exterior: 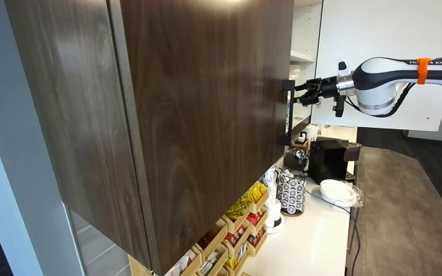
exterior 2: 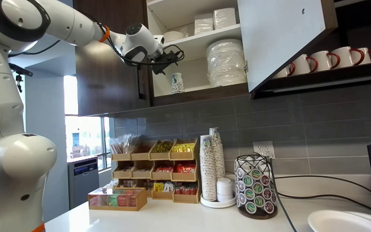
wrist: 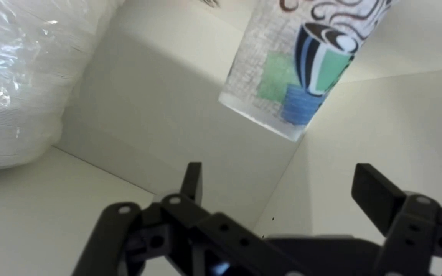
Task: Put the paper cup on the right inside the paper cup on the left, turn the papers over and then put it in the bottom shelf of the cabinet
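Holds nothing in wide-spread gripper point(wrist: 278, 172), with upside-down paper cup point(wrist: 294, 63) beyond it, white, green-blue print, dark swirls.

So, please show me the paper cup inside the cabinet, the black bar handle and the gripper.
Paper cup point(wrist: 288, 63), wrist view: its printed side wall.
Black bar handle point(exterior: 291, 114), in an exterior view: its vertical bar.
Gripper point(wrist: 280, 182), wrist view: midway between its open fingertips.

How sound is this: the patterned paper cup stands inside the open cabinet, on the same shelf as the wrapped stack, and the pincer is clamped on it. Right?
Not quite: the pincer is open, not clamped. The wrist view shows its fingers wide apart and the paper cup outside their gap. The rest holds.
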